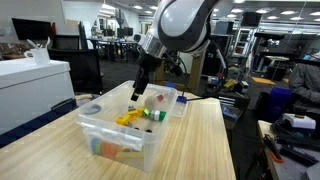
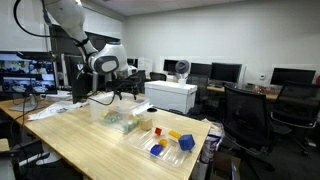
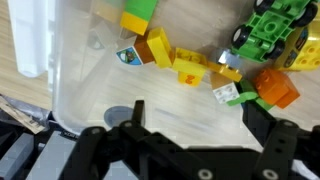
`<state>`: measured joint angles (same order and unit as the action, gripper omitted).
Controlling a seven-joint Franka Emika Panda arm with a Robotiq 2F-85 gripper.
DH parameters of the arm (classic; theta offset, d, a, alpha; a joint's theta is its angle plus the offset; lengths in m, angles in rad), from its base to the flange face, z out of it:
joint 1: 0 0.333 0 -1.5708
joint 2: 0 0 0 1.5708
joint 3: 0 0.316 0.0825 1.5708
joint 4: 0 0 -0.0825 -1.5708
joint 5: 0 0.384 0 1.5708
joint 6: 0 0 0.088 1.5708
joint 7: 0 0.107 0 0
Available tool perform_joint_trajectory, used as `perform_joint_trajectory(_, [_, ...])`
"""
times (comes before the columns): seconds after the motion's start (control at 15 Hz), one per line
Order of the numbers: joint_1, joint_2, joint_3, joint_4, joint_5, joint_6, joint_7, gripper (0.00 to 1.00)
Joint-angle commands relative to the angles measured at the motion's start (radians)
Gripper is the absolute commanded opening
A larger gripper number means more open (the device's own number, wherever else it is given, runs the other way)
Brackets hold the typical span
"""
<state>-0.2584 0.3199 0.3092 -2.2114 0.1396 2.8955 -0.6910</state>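
Tool: gripper (image 3: pixel 192 113), jaws spread wide, nothing between them and touching nothing; in both exterior views it hangs above the bin.
Carrier: clear plastic bin (image 1: pixel 112 140) on the wooden desk (image 1: pixel 200 140), set toward the desk's far edge in an exterior view.
Nearest thing: yellow blocks (image 3: pixel 165 55), a joined run of several, lying on the bin floor near its middle.
Bearing from tool: in the wrist view the fingers (image 3: pixel 136 112) enter from the bottom edge. The yellow blocks lie straight ahead of the open gap, apart from both fingers and lower than them.
Long axis: the run slants from upper left to lower right in the wrist view, so it lies oblique to the line between the jaws, not square to it.
Neighbours: orange block (image 3: pixel 276 88) just beside the run's lower right end; green toy truck (image 3: pixel 270 25) beyond it.
Also on desk: shallow tray (image 2: pixel 165 156) of blue and yellow blocks, further along.
Arm: one only, so no question of the nearer side.
Writing: two small printed tiles (image 3: pixel 127 56) carry pictures; print too small to read. No brand legible.
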Motion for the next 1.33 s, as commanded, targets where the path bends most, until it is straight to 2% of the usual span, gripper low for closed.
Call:
perform_joint_trajectory(0.0, [0.025, -0.007, -0.032, -0.041, -0.043, -0.055, -0.051, 1.0])
perform_joint_trajectory(0.2, [0.079, 0.026, -0.085, -0.04, -0.124, -0.101, -0.043, 1.0])
perform_joint_trajectory(0.4, [0.135, 0.074, -0.111, -0.02, -0.244, -0.116, -0.085, 1.0])
perform_joint_trajectory(0.6, [0.168, 0.103, -0.132, 0.012, -0.319, -0.109, -0.096, 1.0])
perform_joint_trajectory(0.8, [0.265, 0.247, -0.231, 0.27, -0.422, -0.25, -0.033, 1.0])
perform_joint_trajectory(0.87, [0.293, 0.293, -0.238, 0.325, -0.448, -0.312, -0.044, 1.0])
perform_joint_trajectory(1.0, [0.321, 0.324, -0.23, 0.349, -0.488, -0.36, -0.063, 1.0])
perform_joint_trajectory(1.27, [0.334, 0.326, -0.223, 0.353, -0.524, -0.381, -0.075, 1.0])
